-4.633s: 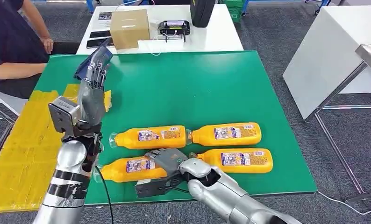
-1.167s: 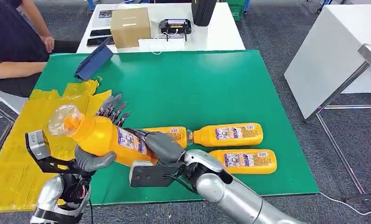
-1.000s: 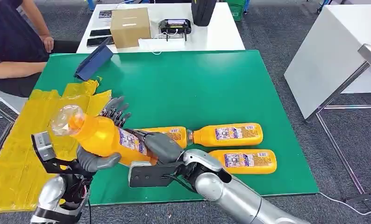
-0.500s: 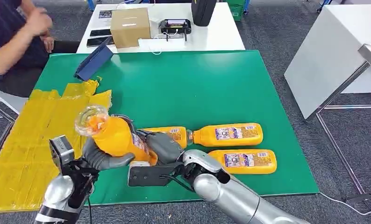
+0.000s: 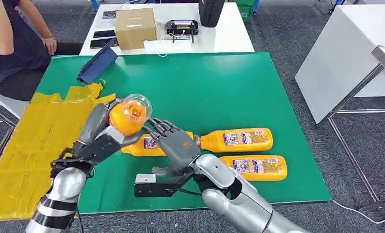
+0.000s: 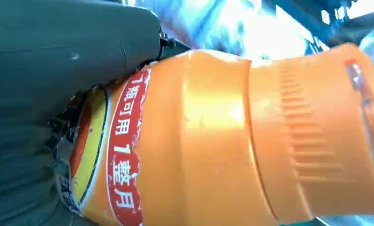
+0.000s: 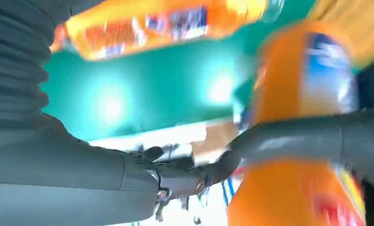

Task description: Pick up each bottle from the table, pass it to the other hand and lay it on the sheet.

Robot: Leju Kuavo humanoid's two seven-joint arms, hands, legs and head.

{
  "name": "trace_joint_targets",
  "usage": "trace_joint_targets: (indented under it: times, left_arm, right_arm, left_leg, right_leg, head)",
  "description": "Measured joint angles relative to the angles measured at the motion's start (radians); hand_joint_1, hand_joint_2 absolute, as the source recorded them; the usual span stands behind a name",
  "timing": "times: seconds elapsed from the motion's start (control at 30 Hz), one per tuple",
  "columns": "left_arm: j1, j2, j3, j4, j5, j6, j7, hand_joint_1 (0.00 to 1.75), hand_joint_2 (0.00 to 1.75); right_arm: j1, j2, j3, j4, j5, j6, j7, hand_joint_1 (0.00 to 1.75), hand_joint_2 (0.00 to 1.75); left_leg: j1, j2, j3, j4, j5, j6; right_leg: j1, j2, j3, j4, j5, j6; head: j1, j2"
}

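Bottle (image 5: 128, 115) gripped by left robot hand (image 5: 99, 136) above table near sheet; right robot hand (image 5: 173, 145) open beside it.

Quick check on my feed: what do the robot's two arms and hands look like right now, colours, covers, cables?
Both arms are silver metal tubes with black bands at the joints. The left hand and right hand have grey covers and darker, segmented fingers; the right wrist view shows a ribbed grey cover and thick grey thumb. A black bracket with a small silver block juts from the right wrist, and thin black cables run along both forearms.

sheet (image 5: 21, 160): bare, open | table centre: three lying bottles (image 5: 235, 140) block
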Motion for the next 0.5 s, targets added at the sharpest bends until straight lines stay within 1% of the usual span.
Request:
trace_joint_targets:
  times: [0.03, 0.1, 0.27, 0.37, 0.4, 0.43, 0.5]
  left_arm:
    - [-0.029, 0.008, 0.0, 0.018, -0.1, 0.022, 0.022, 1.75, 1.75]
    - [-0.086, 0.027, 0.0, 0.071, -0.259, 0.054, 0.058, 1.75, 1.75]
    - [-0.174, 0.056, 0.002, 0.192, -0.373, 0.063, 0.094, 1.75, 1.75]
    - [-0.255, 0.067, -0.005, 0.333, -0.467, 0.043, 0.141, 1.75, 1.75]
    - [-0.288, 0.069, -0.012, 0.393, -0.499, 0.043, 0.154, 1.75, 1.75]
    - [-0.323, 0.071, -0.021, 0.465, -0.531, 0.044, 0.166, 1.75, 1.75]
    - [-0.376, 0.071, -0.031, 0.581, -0.561, 0.042, 0.179, 1.75, 1.75]
  right_arm:
    - [0.004, -0.005, -0.026, -0.009, 0.032, 0.0, -0.006, 0.0, 1.75]
    - [0.003, -0.018, -0.081, -0.014, 0.041, 0.043, -0.01, 0.0, 1.75]
    - [-0.003, -0.036, -0.153, -0.006, 0.015, 0.092, -0.017, 0.0, 1.75]
    - [-0.024, -0.039, -0.172, 0.039, -0.02, 0.119, -0.009, 0.0, 1.75]
    - [-0.032, -0.039, -0.178, 0.067, -0.028, 0.121, -0.008, 0.0, 0.0]
    - [-0.043, -0.038, -0.183, 0.097, -0.035, 0.127, -0.007, 0.0, 1.75]
    - [-0.058, -0.032, -0.191, 0.151, -0.052, 0.131, -0.007, 0.0, 1.75]
  left_leg:
    - [0.0, 0.0, 0.0, 0.0, 0.0, 0.0]
    - [0.0, 0.0, 0.0, 0.0, 0.001, 0.001]
    - [0.0, 0.0, 0.0, 0.0, 0.002, 0.001]
    - [0.0, 0.0, 0.0, 0.0, 0.002, 0.001]
    - [0.0, 0.0, 0.0, 0.0, 0.002, 0.001]
    - [0.0, 0.0, 0.0, 0.0, 0.003, 0.0]
    - [0.0, 0.0, 0.0, 0.0, 0.003, 0.001]
  right_leg:
    - [0.0, 0.0, 0.0, 0.0, 0.0, 0.0]
    - [0.0, 0.0, 0.001, 0.0, 0.001, 0.001]
    - [0.0, 0.0, 0.0, 0.0, 0.002, 0.002]
    - [0.0, 0.0, 0.0, 0.0, 0.002, 0.002]
    - [0.0, 0.0, 0.001, 0.0, 0.002, 0.002]
    - [0.0, 0.0, 0.001, 0.001, 0.002, 0.002]
    - [0.0, 0.0, 0.001, 0.001, 0.002, 0.002]
  head:
    - [0.001, 0.0]
    - [0.001, 0.0]
    - [0.0, 0.0]
    - [0.0, 0.0]
    - [0.0, 0.0]
    - [0.0, 0.0]
    - [0.001, 0.0]
